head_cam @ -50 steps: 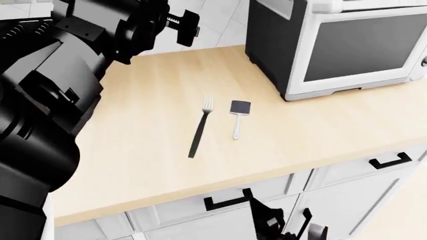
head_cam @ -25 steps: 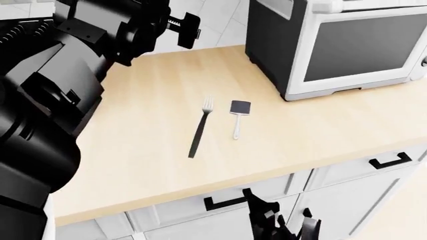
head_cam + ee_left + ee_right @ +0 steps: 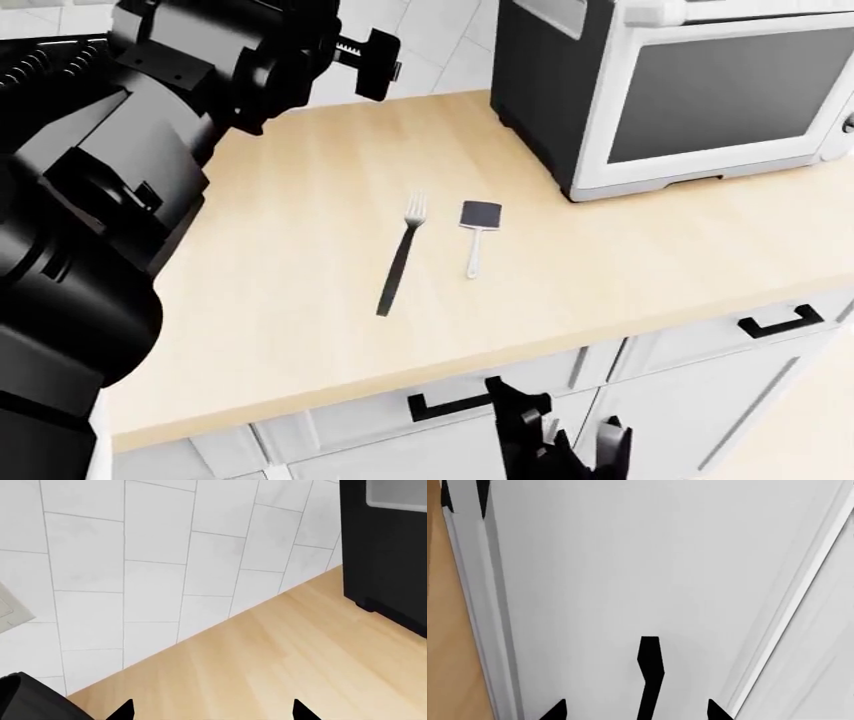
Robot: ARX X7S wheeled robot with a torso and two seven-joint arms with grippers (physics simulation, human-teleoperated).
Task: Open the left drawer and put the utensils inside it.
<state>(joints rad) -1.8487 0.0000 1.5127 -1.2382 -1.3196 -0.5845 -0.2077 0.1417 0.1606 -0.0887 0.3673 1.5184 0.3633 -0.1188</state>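
The left drawer [image 3: 441, 405] is shut, under the front edge of the bench [image 3: 267, 330]. The right gripper [image 3: 567, 450] hangs low by its black handle [image 3: 447, 403], fingers apart, holding nothing. It could miss the thin handle or bump the front. The fork [image 3: 400, 255] and spatula [image 3: 477, 232] lie mid-bench. The left gripper [image 3: 210, 712] is open near the back edge.
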